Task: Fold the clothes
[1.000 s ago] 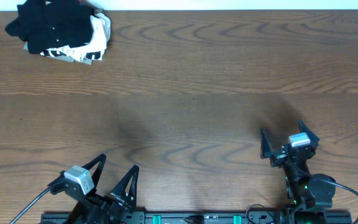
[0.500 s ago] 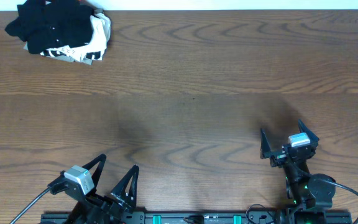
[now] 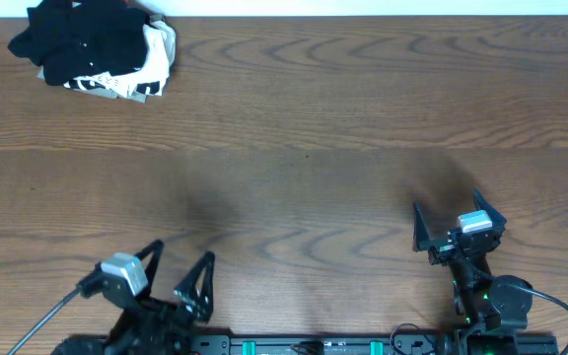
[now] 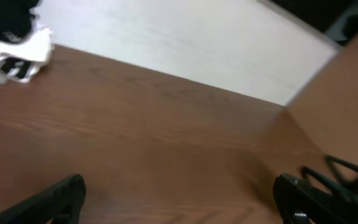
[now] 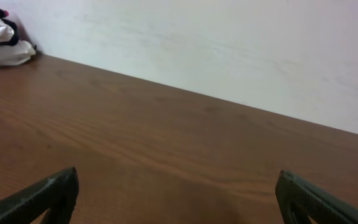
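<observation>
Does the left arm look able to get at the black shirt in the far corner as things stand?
Probably yes, if its reach allows: the left gripper is open and bare table lies between it and the black shirt.

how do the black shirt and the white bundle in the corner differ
The black shirt is plain dark fabric, crumpled, lying on top; the white bundle is pale with black lettering, peeking out beneath and to its right. The black shirt shows more area than the white bundle. Both sit heaped together at the table's far left corner, untouched by either gripper.
</observation>
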Controlling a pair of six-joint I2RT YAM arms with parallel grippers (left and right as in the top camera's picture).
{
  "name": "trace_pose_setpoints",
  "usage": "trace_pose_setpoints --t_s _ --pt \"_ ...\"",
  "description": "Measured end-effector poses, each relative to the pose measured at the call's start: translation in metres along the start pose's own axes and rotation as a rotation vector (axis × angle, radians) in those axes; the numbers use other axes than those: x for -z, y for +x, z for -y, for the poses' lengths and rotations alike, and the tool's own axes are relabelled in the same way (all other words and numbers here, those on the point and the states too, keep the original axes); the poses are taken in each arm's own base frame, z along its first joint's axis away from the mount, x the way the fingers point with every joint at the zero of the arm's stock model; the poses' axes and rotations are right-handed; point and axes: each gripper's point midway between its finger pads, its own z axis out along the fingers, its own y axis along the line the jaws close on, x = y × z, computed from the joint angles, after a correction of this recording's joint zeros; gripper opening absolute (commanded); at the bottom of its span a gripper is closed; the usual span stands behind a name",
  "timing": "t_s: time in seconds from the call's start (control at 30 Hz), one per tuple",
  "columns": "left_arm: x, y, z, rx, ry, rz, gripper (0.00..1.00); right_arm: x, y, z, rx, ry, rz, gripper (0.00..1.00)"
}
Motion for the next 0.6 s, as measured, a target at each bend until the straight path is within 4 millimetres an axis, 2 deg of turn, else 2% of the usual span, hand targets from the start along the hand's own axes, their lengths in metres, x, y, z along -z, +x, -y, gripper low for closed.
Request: trace_pose_setpoints --t_s 0.23,0.6 --pt "-0.031 -0.007 -0.038 0.010 -0.082 0.112 0.98 0.000 0.000 0.000 0.000 0.000 0.000 0.99" --pt "-0.051 0.012 -0.103 0.127 -0.316 0.175 0.98 0.000 0.000 0.000 0.000 0.000 0.000 0.99"
